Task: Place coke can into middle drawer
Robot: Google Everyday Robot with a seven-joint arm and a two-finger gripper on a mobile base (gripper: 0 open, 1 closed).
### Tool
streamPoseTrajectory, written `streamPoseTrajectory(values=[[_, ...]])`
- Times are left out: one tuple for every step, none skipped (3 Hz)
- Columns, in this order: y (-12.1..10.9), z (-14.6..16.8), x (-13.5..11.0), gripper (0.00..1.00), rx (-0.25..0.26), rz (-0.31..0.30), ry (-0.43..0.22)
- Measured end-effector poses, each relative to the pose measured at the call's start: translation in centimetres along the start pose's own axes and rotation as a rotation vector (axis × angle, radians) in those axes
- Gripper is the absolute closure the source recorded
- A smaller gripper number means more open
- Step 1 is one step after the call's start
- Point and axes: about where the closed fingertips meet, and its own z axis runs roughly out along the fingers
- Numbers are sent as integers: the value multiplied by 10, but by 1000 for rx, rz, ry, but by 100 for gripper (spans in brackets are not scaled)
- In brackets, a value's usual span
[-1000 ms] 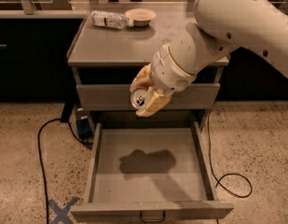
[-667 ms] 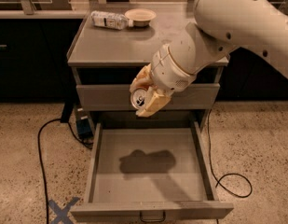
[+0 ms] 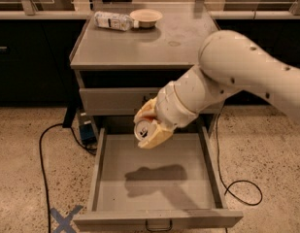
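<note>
My gripper [image 3: 148, 125] is shut on the coke can [image 3: 142, 128], a red-orange can whose silver end faces the camera. It holds the can on its side in the air above the back part of the middle drawer [image 3: 106, 188]. That drawer is pulled wide open, with a bare grey floor carrying the arm's shadow and a small dark loop handle [image 3: 158, 225] on its front. The upper grey drawer [image 3: 110, 101] behind the gripper is closed.
On the cabinet top [image 3: 154, 42] lie a plastic bottle [image 3: 113, 21] and a shallow bowl [image 3: 146, 17] at the back. Black cables [image 3: 42, 149] run over the speckled floor on both sides. A blue tape cross [image 3: 64, 219] marks the floor at front left.
</note>
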Motion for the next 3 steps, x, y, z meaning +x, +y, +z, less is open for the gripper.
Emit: streamPoseTrajectory(values=[[37,53,36,100,-63,84,-16],[72,94,65,100,-127,162,-13],[91,108,81,100,-161,216,21]])
